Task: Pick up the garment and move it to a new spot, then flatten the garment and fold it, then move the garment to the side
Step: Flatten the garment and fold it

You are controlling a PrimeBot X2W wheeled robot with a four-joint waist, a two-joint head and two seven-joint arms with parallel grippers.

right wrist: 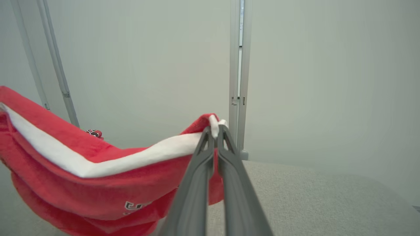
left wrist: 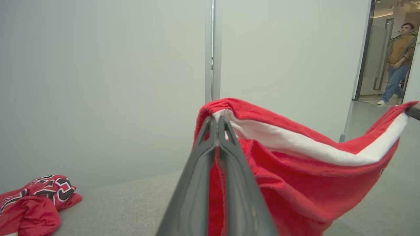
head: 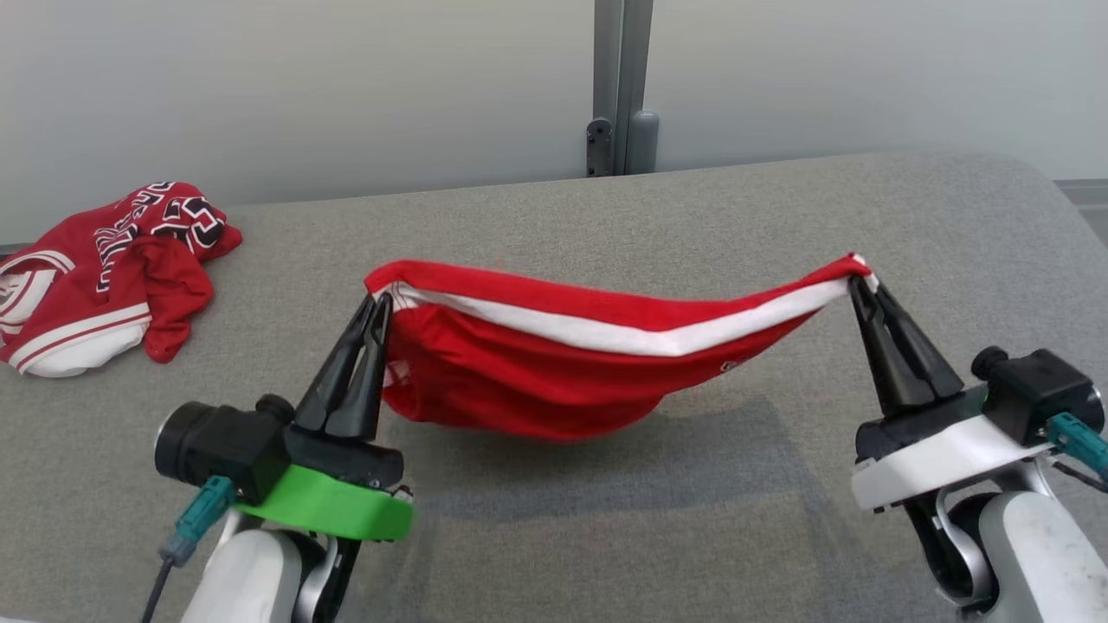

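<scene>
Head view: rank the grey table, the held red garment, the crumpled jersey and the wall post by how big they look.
1. grey table
2. held red garment
3. crumpled jersey
4. wall post, though it stands farther back, so its true size is unsure.

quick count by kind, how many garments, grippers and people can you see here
garments: 2, the held garment and the crumpled jersey
grippers: 2, left gripper and right gripper, jaws shut on the held garment
people: 1, a person in the background
total: 5
</scene>
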